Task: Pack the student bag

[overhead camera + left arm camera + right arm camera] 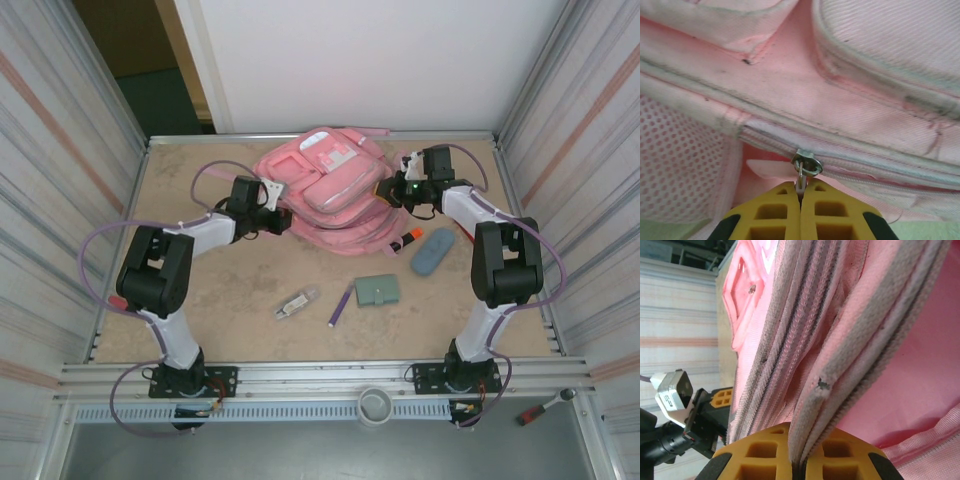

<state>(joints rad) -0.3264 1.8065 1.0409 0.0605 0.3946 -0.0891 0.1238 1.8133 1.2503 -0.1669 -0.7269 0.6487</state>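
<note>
Left gripper: the left gripper (281,212) is at the bag's left edge. In the left wrist view its yellow fingers (775,212) are pressed together on the metal zip pull (800,181).
Bag position: the student bag (335,200) lies flat at the far middle of the table (220,290), front patches up, between the two grippers.
Right gripper: the right gripper (396,190) is at the bag's right edge. In the right wrist view it (799,460) is clamped on a grey-piped zip seam of the bag.
Done so far: nothing is seen inside the bag. The bag is judged to be held at both sides so that a zip can be drawn.
Zip: how far the zip has been drawn cannot be told.
Left to do: the packing is judged to be barely begun. Loose things are spread on the table near the bag: a small clear item (297,302), a purple pen (341,303), a green wallet (377,290), an orange item (408,238) just beside the bag, and a grey-blue pouch (432,250).
Bag look: soft pink fabric, several stacked zip pockets, pale patches on top, a mesh side pocket (680,160), and grey piping soiled with dark marks.
</note>
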